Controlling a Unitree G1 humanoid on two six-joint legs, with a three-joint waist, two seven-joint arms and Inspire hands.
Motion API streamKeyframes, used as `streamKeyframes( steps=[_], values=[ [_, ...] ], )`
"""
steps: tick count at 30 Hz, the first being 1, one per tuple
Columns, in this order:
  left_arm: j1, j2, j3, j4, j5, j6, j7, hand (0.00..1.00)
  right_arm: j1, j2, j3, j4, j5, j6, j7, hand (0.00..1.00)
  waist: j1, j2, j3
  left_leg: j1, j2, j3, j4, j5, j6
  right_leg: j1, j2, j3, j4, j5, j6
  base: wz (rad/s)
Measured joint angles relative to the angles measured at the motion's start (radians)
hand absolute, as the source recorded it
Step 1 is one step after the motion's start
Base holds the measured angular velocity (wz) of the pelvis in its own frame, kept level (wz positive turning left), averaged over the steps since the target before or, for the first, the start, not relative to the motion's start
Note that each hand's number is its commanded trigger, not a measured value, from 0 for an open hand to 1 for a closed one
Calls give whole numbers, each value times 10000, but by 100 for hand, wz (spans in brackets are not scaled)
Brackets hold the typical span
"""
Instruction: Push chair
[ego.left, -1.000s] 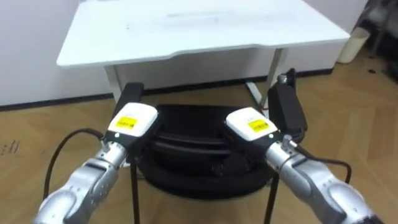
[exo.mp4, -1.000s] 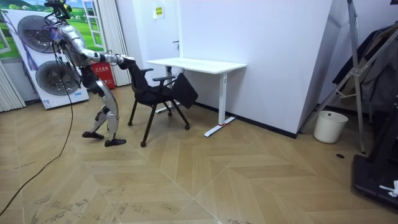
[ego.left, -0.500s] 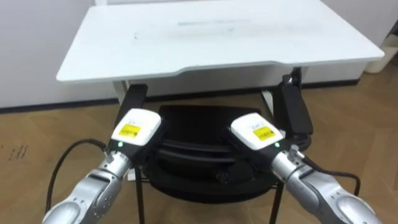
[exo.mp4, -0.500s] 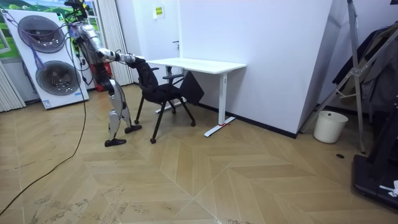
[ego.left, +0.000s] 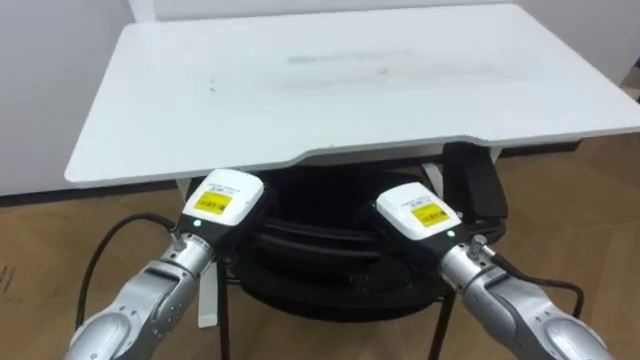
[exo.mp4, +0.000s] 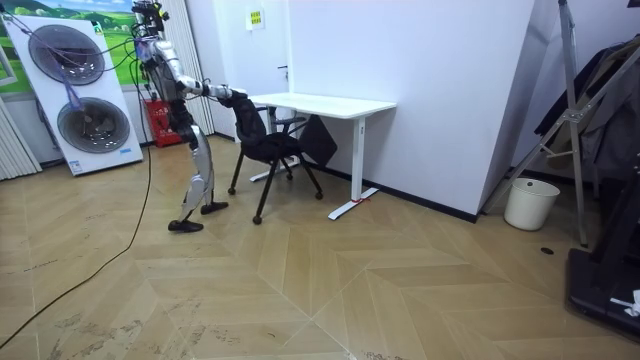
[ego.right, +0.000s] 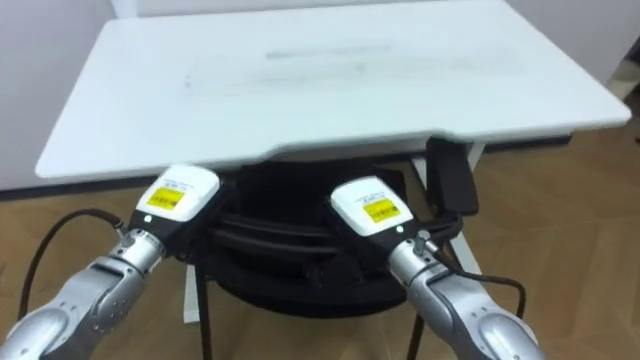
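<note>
The robot's left hand (ego.left: 222, 196) and right hand (ego.left: 420, 210) rest against the back of the black chair (ego.left: 318, 243), now partly under the white desk (ego.left: 340, 90), their grip impossible to judge; an uneven shove could jam the armrest (ego.left: 474, 184) against the desk's edge.

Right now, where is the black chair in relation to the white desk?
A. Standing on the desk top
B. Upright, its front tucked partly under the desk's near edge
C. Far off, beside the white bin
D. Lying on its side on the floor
B: the chair stands upright with its front hidden under the near edge of the desk, while the left hand and right hand are at its backrest.
</note>
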Motion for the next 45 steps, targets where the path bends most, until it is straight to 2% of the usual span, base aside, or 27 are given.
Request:
streamKeyframes(
  steps=[1, 4, 6, 7, 8, 9, 10, 14, 15, 16, 17, 18, 19, 21, 24, 25, 27, 28, 29, 30, 31, 32, 33, 35, 36, 41, 45],
  values=[
    [2, 6, 6, 16, -6, -36, 17, 100, 1, 7, 23, -12, 0, 3, -4, 100, -7, 37, 21, 93, 56, -17, -23, -33, -31, -227, 78, 3, -307, -78, -18, 8],
    [38, 9, 82, 268, -11, -227, 31, 100, 27, 34, 253, 18, -16, 69, -9, 100, -103, 94, 26, 659, 173, -163, -271, -317, -174, -920, 401, 201, -3022, 68, -82, 22],
    [346, 145, 73, -36, -85, -377, 5, 100, 233, -153, 280, -291, -7, 75, 27, 100, -271, 80, 15, 1016, 187, -522, -319, -610, -308, -1036, 600, 580, -5693, 1103, -101, 43],
    [483, 83, 75, -119, -80, -356, 60, 100, 293, -238, 279, -350, 3, 29, 30, 100, -316, 86, 11, 1109, 192, -649, -317, -669, -365, -996, 597, 624, -6024, 1552, -70, 56],
    [683, 54, 77, -215, -69, -334, 77, 100, 395, -377, 280, -409, 16, -52, 49, 100, -416, 0, -49, 1256, 266, -869, -285, -806, -582, -771, 756, 753, -6287, 2189, -145, 59],
    [752, 98, 81, -252, -92, -327, 26, 100, 499, -445, 300, -597, 26, -142, 168, 100, -455, 145, -155, 1255, 422, -1065, -103, -897, -865, -587, 998, 727, -6293, 2247, -217, 65],
    [753, 126, 82, -221, -108, -357, -5, 100, 641, -467, 301, -774, 42, -138, 245, 100, -475, 171, -111, 1264, 557, -1272, -54, -953, -1025, -488, 1134, 575, -6279, 2254, -227, 49],
    [714, 153, 204, -150, -92, -357, 23, 100, 613, -185, 305, -911, -43, -14, 537, 100, -495, 186, -122, 1145, 909, -1583, -123, -955, -1204, -531, 1365, 406, -6202, 2258, -236, 19],
    [659, 176, 301, -146, -67, -361, 46, 100, 515, -29, 285, -847, -98, 65, 581, 100, -481, 219, -121, 968, 1145, -1454, -34, -990, -1257, -788, 1561, 806, -5735, 2071, -234, 19],
    [567, 209, 314, -124, -65, -362, 50, 100, 481, 30, 273, -860, -110, 117, 584, 100, -563, 101, -98, 846, 1199, -1396, 126, -1012, -1296, -1017, 1574, 1258, -5043, 1767, -288, 54],
    [418, 229, 324, -33, -78, -385, 66, 100, 464, 47, 271, -988, -114, 172, 622, 100, -820, -198, -128, 562, 1244, -1255, 665, -1157, -1550, -1132, 1395, 2270, -3814, 945, 1, 59],
    [378, 152, 453, 54, -77, -392, 118, 100, 368, 25, 266, -1091, -124, 194, 759, 100, -871, -354, -63, 358, 1372, -1169, 1371, -1420, -1830, -1309, 1561, 2218, -3334, 237, -368, 45],
    [378, 111, 470, 108, -76, -392, 115, 100, 370, 32, 267, -1118, -123, 242, 827, 100, -825, -119, -82, 307, 1610, -1153, 1643, -1568, -1917, -1292, 1739, 2148, -3291, 138, -445, -24],
    [384, 76, 489, 165, -99, -414, 124, 100, 351, 213, 257, -1139, -140, 502, 1035, 100, -586, 298, -213, 256, 2224, -1067, 1732, -1747, -2049, -1195, 1971, 1504, -3526, 86, -524, -38],
    [333, 213, 460, 74, -80, -413, 159, 100, 396, 298, 256, -1093, -133, 562, 956, 100, -890, 50, -135, 217, 2503, -1431, 1764, -1650, -1891, -838, 1929, 739, -3729, -11, -712, 37],
    [310, 178, 455, 97, -53, -413, 131, 100, 424, 254, 256, -1069, -120, 533, 927, 100, -929, 47, -150, 220, 2605, -1447, 1806, -1602, -1818, -745, 1914, 538, -3782, -15, -719, 51],
    [242, 59, 452, 143, 37, -406, 37, 100, 471, 219, 183, -1001, -92, 498, 855, 100, -1225, 95, -101, 6, 2775, -1448, 2047, -1348, -1825, -568, 1567, -298, -3826, -45, -770, 42],
    [226, 23, 452, 158, 62, -406, 36, 100, 482, 219, 155, -989, -94, 497, 819, 100, -1299, -83, -59, -24, 2797, -1406, 2035, -1281, -1890, -540, 1484, -448, -3834, -44, -770, 42],
    [175, -96, 450, 192, 145, -381, 31, 100, 511, 187, 93, -944, -88, 483, 771, 77, -1392, 106, -76, -29, 2806, -1341, 1864, -1246, -1887, -491, 1380, -630, -3897, -42, -767, 31],
    [137, -235, 450, 207, 297, -319, 18, 81, 509, 121, 55, -930, -71, 471, 769, 39, -1426, 57, -78, -30, 2674, -1362, 1536, -1142, -1936, -491, 1242, -808, -4034, -25, -739, 25],
    [133, -278, 450, 208, 353, -300, 22, 54, 510, 94, 36, -930, -65, 470, 768, 0, -1430, 23, -81, -28, 2568, -1388, 1342, -1105, -1910, -497, 1162, -862, -4128, -1, -700, 14],
    [132, -352, 450, 206, 426, -275, 39, 9, 509, 46, 32, -937, -69, 468, 756, 0, -1443, -28, -100, -11, 2392, -1444, 915, -982, -1888, -498, 1039, -978, -4414, 136, -585, 10],
    [101, -408, 455, 208, 492, -259, 59, 0, 508, 20, -12, -973, -113, 467, 756, 0, -1459, -61, -122, -12, 2229, -1581, 562, -753, -1902, -471, 918, -1090, -4757, 455, -529, 7],
    [77, -467, 459, 205, 494, -232, 69, 0, 511, 7, -89, -1024, -200, 467, 811, 0, -1491, -46, -120, 43, 2125, -1620, 146, -340, -2091, -389, 891, -1260, -5176, 1083, -460, 7],
    [69, -573, 461, 188, 479, -163, 23, 0, 542, 8, -148, -1028, -203, 477, 919, 0, -1520, -33, -122, 118, 2089, -1619, -120, -207, -2046, -269, 901, -1367, -5467, 1226, -427, 15],
    [84, -1339, 583, 168, -603, 285, -341, 0, 669, -42, -525, -1083, 25, 637, 1546, 0, -1491, 51, -155, 584, 1846, -1663, -1164, 303, -1802, 338, 936, -1322, -6544, 1813, -244, 19],
    [237, -1424, 716, 45, -1634, 285, -446, 0, 732, -52, -603, -932, 582, 693, 1762, 0, -1282, 23, -173, 932, 1707, -1664, -1597, 616, -1919, 626, 1057, -869, -6865, 2015, -128, 7]
  ],
)
